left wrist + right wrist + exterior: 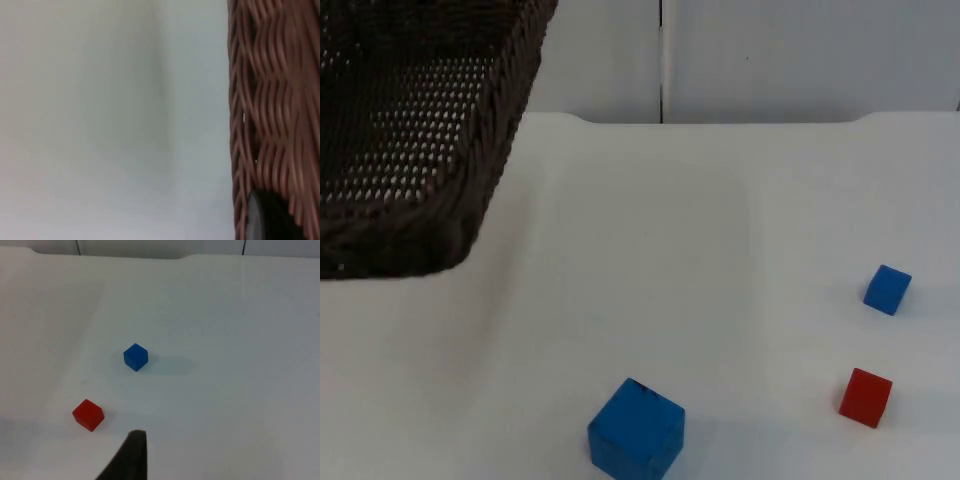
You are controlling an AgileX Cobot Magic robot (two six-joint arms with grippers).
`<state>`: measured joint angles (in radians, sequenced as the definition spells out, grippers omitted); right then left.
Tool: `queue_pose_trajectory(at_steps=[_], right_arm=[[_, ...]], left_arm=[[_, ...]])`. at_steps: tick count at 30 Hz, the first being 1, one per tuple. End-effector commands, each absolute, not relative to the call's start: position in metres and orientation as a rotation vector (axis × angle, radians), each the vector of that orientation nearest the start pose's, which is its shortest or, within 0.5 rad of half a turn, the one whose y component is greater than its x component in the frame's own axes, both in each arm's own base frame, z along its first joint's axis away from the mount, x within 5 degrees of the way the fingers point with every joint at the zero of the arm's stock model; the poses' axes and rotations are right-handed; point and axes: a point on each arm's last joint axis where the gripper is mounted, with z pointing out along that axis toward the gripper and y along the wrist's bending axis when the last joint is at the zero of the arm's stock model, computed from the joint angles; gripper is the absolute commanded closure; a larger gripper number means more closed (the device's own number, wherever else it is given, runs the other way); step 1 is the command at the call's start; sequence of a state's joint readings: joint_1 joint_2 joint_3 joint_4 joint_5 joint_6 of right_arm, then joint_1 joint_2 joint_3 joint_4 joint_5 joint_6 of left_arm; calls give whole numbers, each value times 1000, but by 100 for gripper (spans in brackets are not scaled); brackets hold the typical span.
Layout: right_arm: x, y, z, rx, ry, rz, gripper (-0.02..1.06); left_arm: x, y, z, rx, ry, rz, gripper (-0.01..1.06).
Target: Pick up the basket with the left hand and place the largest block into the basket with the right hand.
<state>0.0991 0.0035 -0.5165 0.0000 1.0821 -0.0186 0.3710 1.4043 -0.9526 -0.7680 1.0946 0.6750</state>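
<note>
holding the basket (410, 130) aloft at the desk's (720, 250) left, left end effector (265, 220) grips its wall. next: right end effector (131, 460), opening unclear, must reach the large blue block (636, 430) at the near edge.

A robot lab or test bench: a bare white table (740, 230) ends at a plain grey partition wall (800, 55) made of panels with a dark seam. On it lie simple props, namely coloured blocks (637, 428) and a woven basket (410, 130), and nothing household or shop-like surrounds them
</note>
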Motion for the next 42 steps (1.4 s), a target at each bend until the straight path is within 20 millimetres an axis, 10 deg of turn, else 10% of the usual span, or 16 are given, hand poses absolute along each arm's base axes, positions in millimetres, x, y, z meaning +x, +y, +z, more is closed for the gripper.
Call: queue_pose_trajectory(at_steps=[1,10,24,42], right_arm=[[-8,-1,280,-127,2043,49,-1],[-8,-1,280,-125,2043,53,-1],[-8,2,281,-127,2040,97,-1],[59,20,288,-287,2346,194,-1]], left_arm=[[241,34,266,-54,2569,-732,105],[200,24,233,-74,2648,-665,105],[199,25,225,-115,2643,-637,105],[199,25,225,-115,2643,-637,105]])
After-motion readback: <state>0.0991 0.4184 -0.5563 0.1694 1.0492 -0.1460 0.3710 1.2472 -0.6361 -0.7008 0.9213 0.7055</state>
